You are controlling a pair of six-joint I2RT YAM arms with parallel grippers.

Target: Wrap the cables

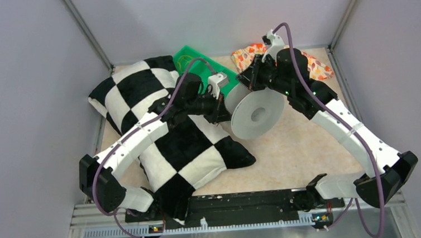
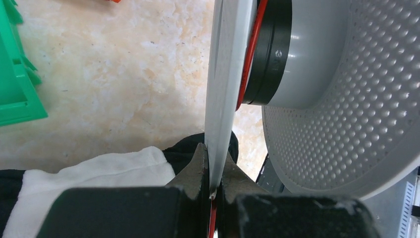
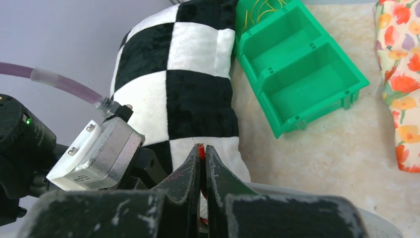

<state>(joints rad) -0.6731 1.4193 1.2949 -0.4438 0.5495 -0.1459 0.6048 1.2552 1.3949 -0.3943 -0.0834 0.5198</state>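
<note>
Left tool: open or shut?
Shut: the left tool clamps the spool flange, both fingers pressed against the thin grey disc.

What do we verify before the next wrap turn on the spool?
1. Spool hold: left gripper clamped on the thin flange of the grey plastic spool: ok.
2. Cable hold: right gripper shut on the end of the thin red cable: ok.
3. Cable lies against the black hub, inside the flange: ok.
4. Slack between right gripper and spool: cannot tell, that run is hidden.
5. Room around the black-and-white checkered pillow: not ok, the left arm reaches right over it.
</note>
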